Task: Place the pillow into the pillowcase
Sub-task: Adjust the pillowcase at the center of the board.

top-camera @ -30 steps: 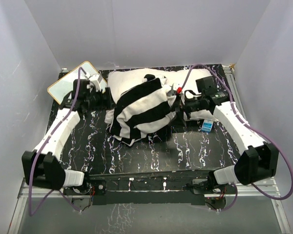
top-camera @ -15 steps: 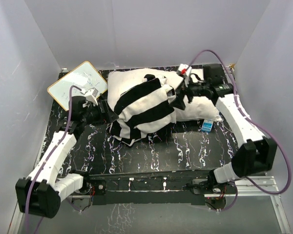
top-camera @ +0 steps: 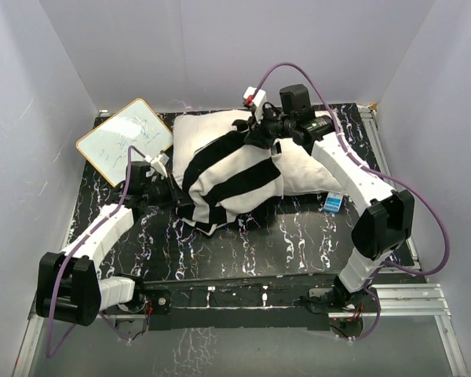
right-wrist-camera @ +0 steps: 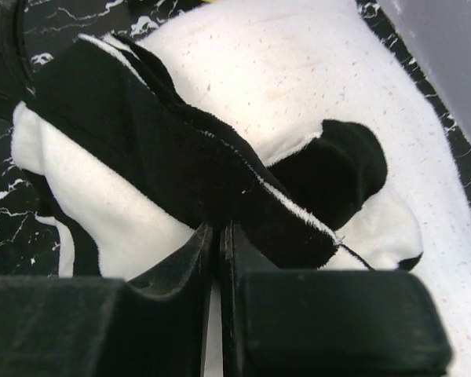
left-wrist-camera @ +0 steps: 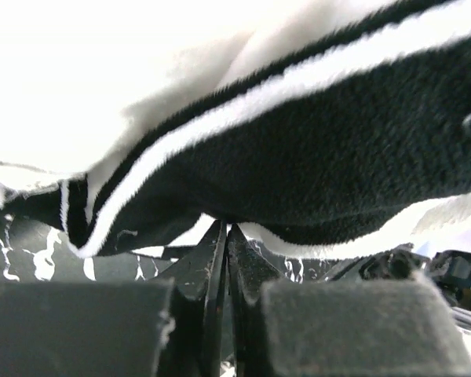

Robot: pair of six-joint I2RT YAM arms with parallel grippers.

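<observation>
The pillowcase (right-wrist-camera: 141, 149) is fuzzy, matt cloth, the pillow (right-wrist-camera: 282, 71) smoother white fabric with fine pits.

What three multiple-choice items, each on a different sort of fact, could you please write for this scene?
1. Where is the whiteboard?
A. At the far left corner of the table
B. At the table's near edge
C. In the table's middle

2. What colours is the pillowcase?
A. Red and blue
B. Black and white stripes
C. Plain green

3. How do the right gripper fingers stand?
A. Wide open
B. Out of view
C. Closed on the pillowcase's black edge

Answers:
1 A, as the top view shows it by the far left wall.
2 B, as wide black and white bands show in every view.
3 C, as the right wrist view shows the fingers together at the dark hem.
</observation>
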